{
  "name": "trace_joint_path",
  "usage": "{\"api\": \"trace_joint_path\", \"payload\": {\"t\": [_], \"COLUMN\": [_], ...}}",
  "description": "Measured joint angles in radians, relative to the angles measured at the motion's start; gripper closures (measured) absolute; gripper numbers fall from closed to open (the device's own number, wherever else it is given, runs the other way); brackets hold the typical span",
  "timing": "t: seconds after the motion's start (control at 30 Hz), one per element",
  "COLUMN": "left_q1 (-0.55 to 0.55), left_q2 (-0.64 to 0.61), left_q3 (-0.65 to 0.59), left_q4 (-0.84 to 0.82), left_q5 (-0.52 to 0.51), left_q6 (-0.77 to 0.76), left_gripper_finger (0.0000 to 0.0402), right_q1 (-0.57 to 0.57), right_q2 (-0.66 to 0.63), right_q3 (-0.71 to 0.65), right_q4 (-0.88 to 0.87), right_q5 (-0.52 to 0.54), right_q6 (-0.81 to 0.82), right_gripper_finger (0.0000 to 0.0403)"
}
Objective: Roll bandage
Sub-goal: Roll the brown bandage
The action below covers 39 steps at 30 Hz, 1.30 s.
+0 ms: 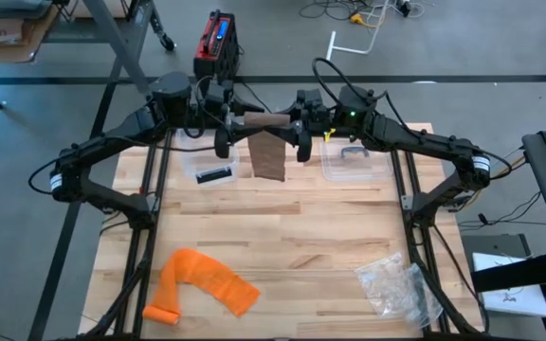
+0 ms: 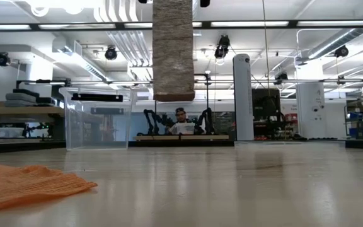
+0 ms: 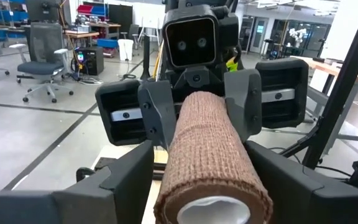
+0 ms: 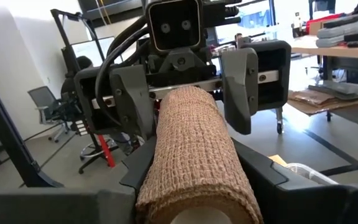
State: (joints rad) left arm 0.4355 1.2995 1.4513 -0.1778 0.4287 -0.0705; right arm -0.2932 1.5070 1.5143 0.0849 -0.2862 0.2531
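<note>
While the right gripper [image 1: 301, 123] clasps one end of the bandage roll [image 1: 265, 119] and the left gripper stands part open around the other above the table's [image 1: 282, 246] far edge, we note its loose tail [image 1: 269, 157] hanging (clear of the wood).

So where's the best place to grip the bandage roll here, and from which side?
By its two ends, one gripper from each side, along the axis. The bandage roll lies level between the left gripper and right gripper, its loose tail hanging from the middle, so the ends stay free.
</note>
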Motion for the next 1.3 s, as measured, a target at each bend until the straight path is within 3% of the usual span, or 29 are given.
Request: {"api": "trace_joint_path", "payload": {"t": [0.2,0.4,0.6,1.07,1.3], "left_q1": [0.002,0.008,0.013,0.013,0.012], "left_q2": [0.002,0.001,-0.004,-0.023,-0.023], "left_q3": [0.000,0.003,0.005,0.005,0.002], "left_q4": [-0.005,-0.021,-0.024,0.011,0.020], "left_q5": [0.002,0.016,0.034,0.111,0.115], "left_q6": [-0.019,-0.017,0.016,0.232,0.383], "left_gripper_finger": [0.0198,0.0274,0.0330,0.0329,0.0325], "right_q1": [0.000,0.000,0.000,-0.008,-0.008], "right_q2": [0.000,0.000,-0.002,-0.032,-0.032], "right_q3": [0.000,0.000,0.000,0.000,0.000], "right_q4": [0.002,-0.004,-0.001,0.003,0.011], "right_q5": [0.001,0.001,-0.013,-0.034,-0.035], "right_q6": [-0.012,-0.015,0.097,0.396,0.553], "right_gripper_finger": [0.0251,0.0248,0.0227,0.0103,0.0080]}}
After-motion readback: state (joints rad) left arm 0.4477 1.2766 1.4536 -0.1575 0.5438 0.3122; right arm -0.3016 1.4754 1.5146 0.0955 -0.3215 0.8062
